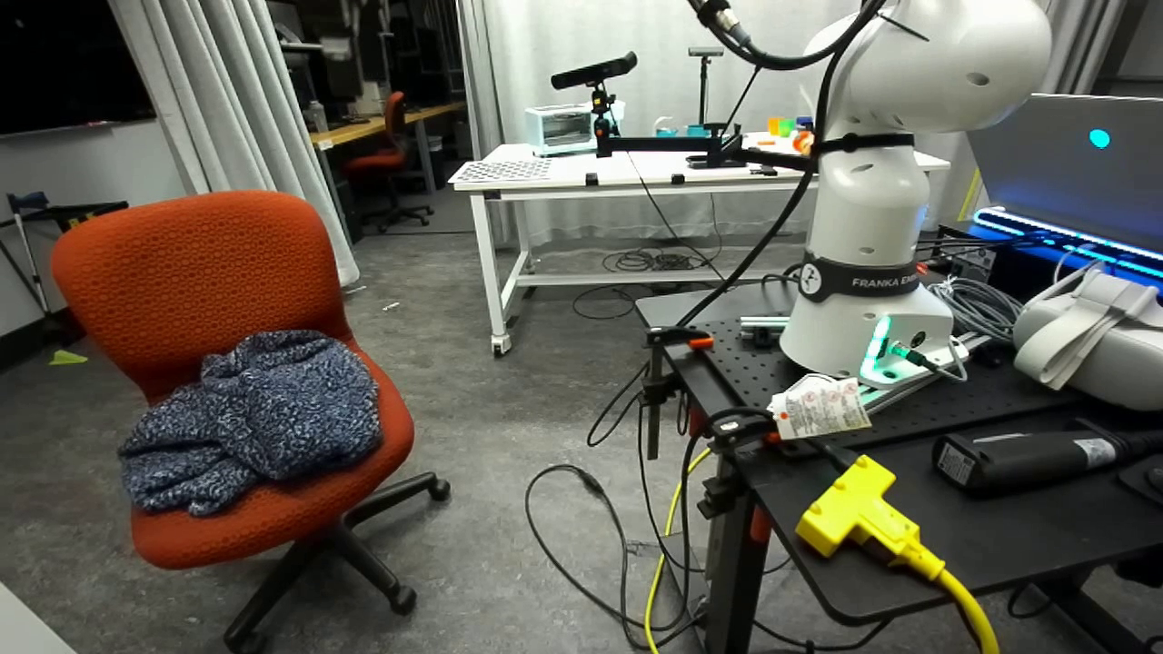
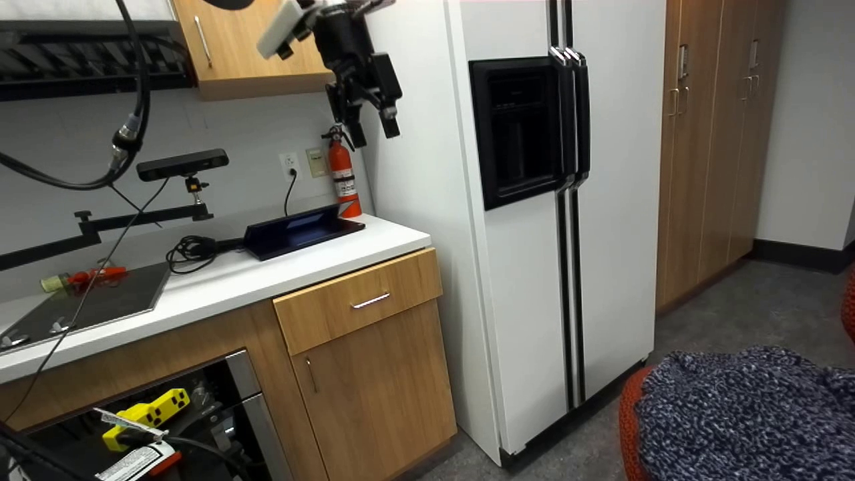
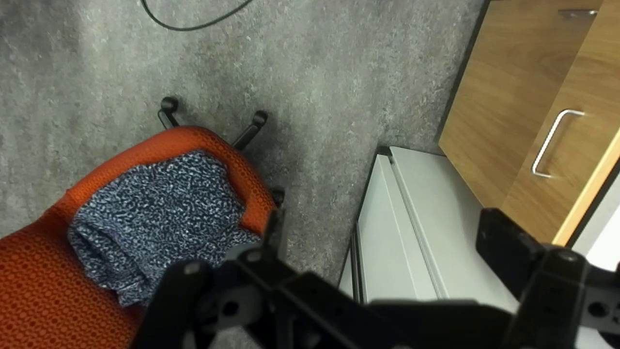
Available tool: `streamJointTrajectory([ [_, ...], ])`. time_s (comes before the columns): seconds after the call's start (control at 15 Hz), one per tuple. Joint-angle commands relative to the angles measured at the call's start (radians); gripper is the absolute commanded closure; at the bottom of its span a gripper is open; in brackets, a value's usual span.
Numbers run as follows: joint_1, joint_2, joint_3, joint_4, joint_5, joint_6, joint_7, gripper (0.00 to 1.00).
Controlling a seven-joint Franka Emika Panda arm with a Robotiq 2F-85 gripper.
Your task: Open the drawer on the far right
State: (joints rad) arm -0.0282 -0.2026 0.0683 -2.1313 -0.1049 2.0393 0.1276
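Observation:
The drawer (image 2: 327,321) has a pale wood front with a silver bar handle (image 2: 371,300), just under the white counter's right end, beside the fridge. It looks shut or nearly shut; its front stands slightly proud of the door below, and its white inside is hidden. The drawer front (image 3: 581,150) and its handle (image 3: 550,141) also show at the right of the wrist view. My black gripper (image 2: 374,131) hangs in the air above the counter's level in an exterior view, apart from the handle. In the wrist view its fingers (image 3: 387,237) are wide apart with nothing between them.
The white fridge (image 2: 521,321) stands right of the drawer. A fire extinguisher (image 2: 343,172) and a dark tablet-like device (image 2: 300,230) are on the white counter (image 2: 294,274). An orange chair (image 1: 195,263) with a knitted cloth (image 1: 263,418) stands on the floor. Cables hang by the robot's table (image 1: 963,536).

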Motion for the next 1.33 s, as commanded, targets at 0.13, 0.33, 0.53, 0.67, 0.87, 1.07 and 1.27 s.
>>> streamJointTrajectory([
  [0.13,0.028,0.152,-0.013,0.065,0.001,0.086,0.000,0.00],
  [0.33,0.039,0.224,-0.013,0.106,0.002,0.100,-0.001,0.00],
  [0.53,0.040,0.225,-0.013,0.117,0.002,0.100,-0.001,0.00],
  [0.67,0.042,0.234,-0.011,0.099,0.023,0.111,-0.014,0.00],
  [0.87,0.055,0.246,0.000,0.048,0.079,0.157,-0.014,0.00],
  [1.07,0.080,0.270,0.015,-0.003,0.150,0.215,-0.004,0.00],
  [1.27,0.097,0.309,0.033,-0.032,0.242,0.280,-0.044,0.00],
])
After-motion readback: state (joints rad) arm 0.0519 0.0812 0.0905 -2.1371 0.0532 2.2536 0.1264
